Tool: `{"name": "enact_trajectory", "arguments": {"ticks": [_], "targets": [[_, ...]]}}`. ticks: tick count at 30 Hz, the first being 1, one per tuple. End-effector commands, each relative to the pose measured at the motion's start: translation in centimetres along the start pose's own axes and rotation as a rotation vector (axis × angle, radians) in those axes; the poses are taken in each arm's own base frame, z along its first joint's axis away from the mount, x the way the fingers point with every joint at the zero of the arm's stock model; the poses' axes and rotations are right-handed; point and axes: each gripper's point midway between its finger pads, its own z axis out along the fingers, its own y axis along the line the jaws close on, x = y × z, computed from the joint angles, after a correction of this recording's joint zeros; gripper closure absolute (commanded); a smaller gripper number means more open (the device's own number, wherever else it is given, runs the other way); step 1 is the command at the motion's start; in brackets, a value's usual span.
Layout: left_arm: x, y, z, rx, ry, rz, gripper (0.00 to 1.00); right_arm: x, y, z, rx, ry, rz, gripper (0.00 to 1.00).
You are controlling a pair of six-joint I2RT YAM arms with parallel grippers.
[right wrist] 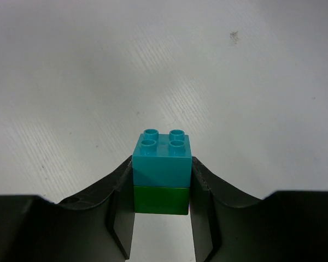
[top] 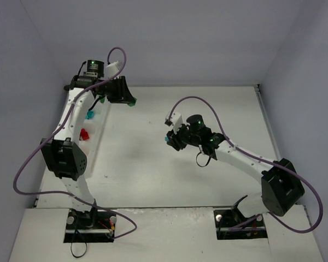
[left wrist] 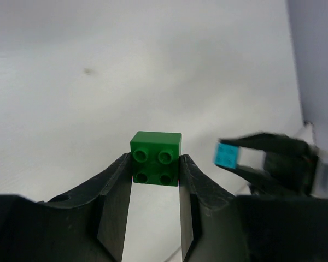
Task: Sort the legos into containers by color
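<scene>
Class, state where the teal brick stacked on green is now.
The teal-on-green stack is clamped in the right tool, over the white table; in the top view it sits near the table's middle.

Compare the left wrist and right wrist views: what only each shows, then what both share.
Left wrist only: a lone green brick in the left gripper, a blurred dark shape with a teal patch to its right, and some wall. Right wrist only: a teal brick stacked on a lower green brick, in the right gripper. Both: a gripper shut on bricks against the white table.
</scene>
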Motion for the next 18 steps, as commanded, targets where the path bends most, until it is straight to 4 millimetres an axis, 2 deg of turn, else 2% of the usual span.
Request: {"name": "enact_trajectory", "arguments": {"ticks": [1,2,3,5,6,7,8,9,10,13,15,16,18], "targets": [[-5.5,7.0,-2.1,-0.307,-0.187,0.012,0.94,-2.6,-1.0,0.0,0.026,-0.066,-0.006,1.0],[-7.2,8.9,-2.1,-0.375,-0.232,0.044,0.94,-2.5,-1.0,-0.1,0.025,-0.064,-0.003,1.0],[-8.5,11.9,-3.5,-0.524,-0.287,0.037,0.94,-2.6,-1.0,-0.2,0.027,-0.067,-0.001,1.0],[-11.0,15.6,-4.5,-0.636,-0.366,0.031,0.94,-2.7,-1.1,-0.3,0.025,-0.069,0.009,1.0],[-11.9,17.2,-5.2,-0.695,-0.398,0.019,0.94,-2.7,-1.1,-0.3,0.023,-0.07,0.013,1.0],[-12.2,18.7,-4.5,-0.719,-0.403,0.008,0.94,-2.7,-1.1,-0.4,0.023,-0.072,0.018,1.0],[-13.9,19.5,-5.4,-0.736,-0.461,0.013,0.94,-2.7,-1.2,-0.4,0.024,-0.072,0.023,1.0],[-14.4,21.4,-6.4,-0.778,-0.487,-0.006,0.94,-2.7,-1.3,-0.5,0.027,-0.072,0.028,1.0],[-14.3,23.3,-5.4,-0.795,-0.47,-0.018,0.94,-2.7,-1.3,-0.5,0.025,-0.07,0.031,1.0],[-15.3,26.4,-4.8,-0.837,-0.471,-0.03,0.93,-3.0,-1.6,-0.8,0.023,-0.069,0.04,1.0],[-16.3,27.1,-5.1,-0.843,-0.497,-0.032,0.9,-3.5,-1.9,-1.2,0.031,-0.078,0.046,1.0],[-16.1,28.4,-4.7,-0.87,-0.492,-0.042,0.89,-3.6,-1.8,-1.4,0.03,-0.081,0.048,1.0],[-16.6,29.2,-4.9,-0.881,-0.519,-0.043,0.84,-3.8,-1.9,-1.7,0.033,-0.085,0.057,1.0]]}}
